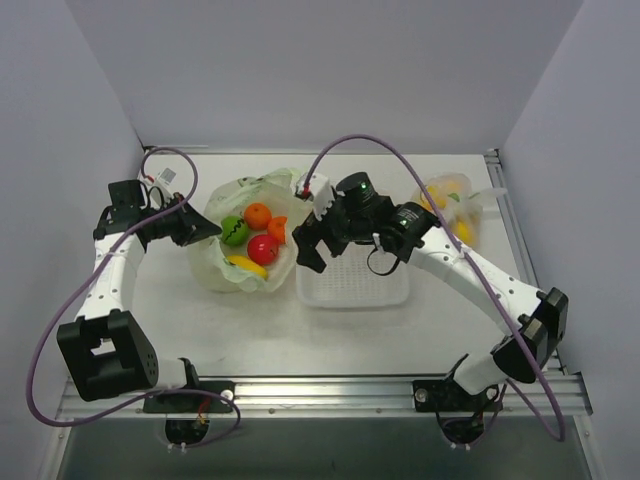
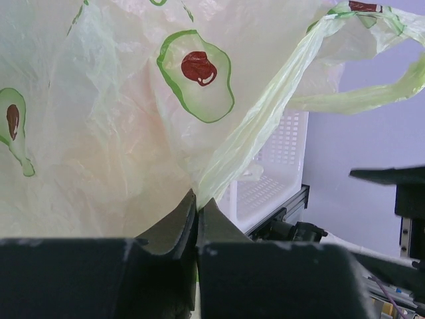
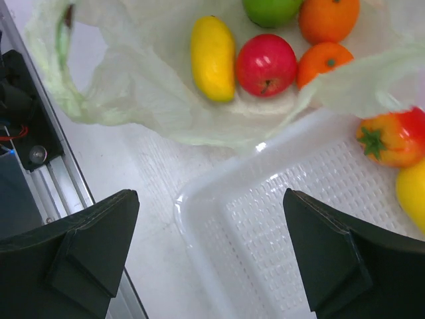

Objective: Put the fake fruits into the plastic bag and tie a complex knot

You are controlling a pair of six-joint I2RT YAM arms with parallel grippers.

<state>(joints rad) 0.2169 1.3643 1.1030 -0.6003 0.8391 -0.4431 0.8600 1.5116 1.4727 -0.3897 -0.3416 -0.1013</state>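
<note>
Plastic bag (image 1: 215,270) sits open on the bench (image 1: 250,335), left of ctr, nearer the far edge than the near one. 5 fake fruits inside: green one (image 1: 235,231), 2 oranges (image 1: 258,214), red apple (image 1: 263,248), and yellow one (image 1: 247,265), which lies closest to the near edge.

L end effector (image 2: 197,211) is at the bag's left side. Its fingers are pressed together w/ a fold of the avocado-print film pinched at the tips. A loop handle (image 2: 358,100) hangs slack beyond it.

White basket (image 1: 352,285) stands mid-bench, just right of the bag & touching it; a flap of the bag lies over the basket's rim. In the basket, per R wrist view: tomato (image 3: 392,136) & part of a yellow fruit (image 3: 413,193), cut off by the frame edge.

R end effector (image 3: 212,252) hovers over the basket's left part, fingers spread wide, gripping nothing.

Clear bag (image 1: 445,190) w/ yellow pieces in it lies by the far right corner, well apart from the printed bag.
</note>
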